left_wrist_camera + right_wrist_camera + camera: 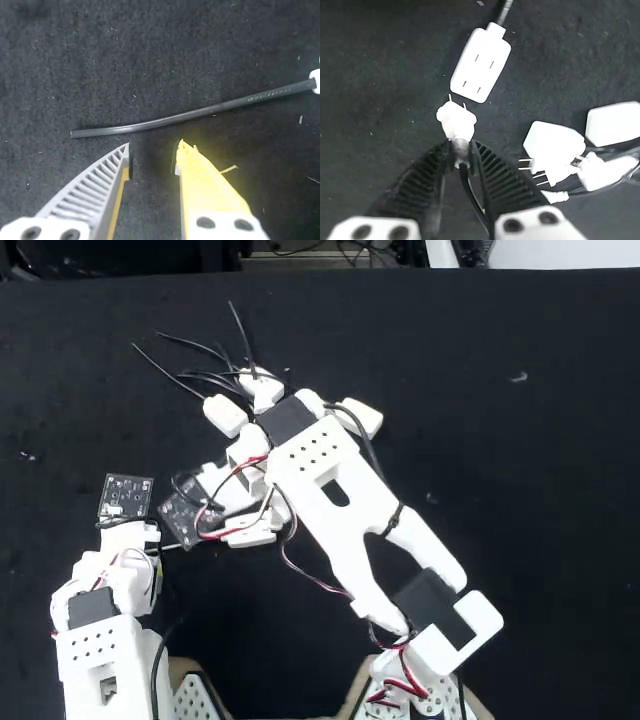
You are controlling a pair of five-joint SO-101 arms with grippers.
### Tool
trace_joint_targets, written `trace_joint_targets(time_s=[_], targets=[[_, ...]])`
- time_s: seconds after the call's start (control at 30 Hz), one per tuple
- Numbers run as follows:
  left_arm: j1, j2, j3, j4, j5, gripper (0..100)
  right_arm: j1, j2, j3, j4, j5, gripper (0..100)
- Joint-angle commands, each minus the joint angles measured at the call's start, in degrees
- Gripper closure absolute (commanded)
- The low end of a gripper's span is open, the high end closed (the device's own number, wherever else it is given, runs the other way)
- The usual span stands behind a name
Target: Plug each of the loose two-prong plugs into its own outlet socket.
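A black cloth table [520, 490] carries a knot of white plugs and thin black cords near its middle. The right gripper [460, 150], stretched out over that knot, pinches a small white two-prong plug [456, 120] by its rear end, its fingers pressed against it on both sides. The plug's two prongs point away from the gripper toward a white outlet block [480, 65] lying just beyond. The block's face is turned to the wrist camera, and its two pairs of slots are set one after the other along its long axis.

The prong tips sit just short of the block's near end, close to the nearer slot pair but apart from it and, by the look of it, a little to one side. The block's long axis runs roughly in line with the plug, slightly tilted. The coming move likely calls for a short advance and a small sideways correction to bring the prongs over the slots.

A second loose plug [552, 150] lies on its side nearby, prongs bare, among other white fittings. The left gripper [152, 150], spread and holding nothing, hovers over bare cloth beside a black cord [200, 112], apart from the outlet. The right arm is plainly the nearer.
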Motion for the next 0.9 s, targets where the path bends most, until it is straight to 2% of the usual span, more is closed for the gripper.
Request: trace_joint_targets(time_s=[0.0, 0.43, 0.87], targets=[[-0.7, -0.1, -0.1, 0.3, -0.5, 84, 0.8, 0.7, -2.3, -0.1, 4.5, 98.8], [-0.7, -0.1, -0.1, 0.3, -0.6, 84, 0.3, 6.0, -2.6, -7.5, 5.0, 98.8], [-0.7, -0.1, -0.1, 0.3, -0.6, 84, -0.9, 6.5, -6.5, -7.7, 4.7, 98.8]])
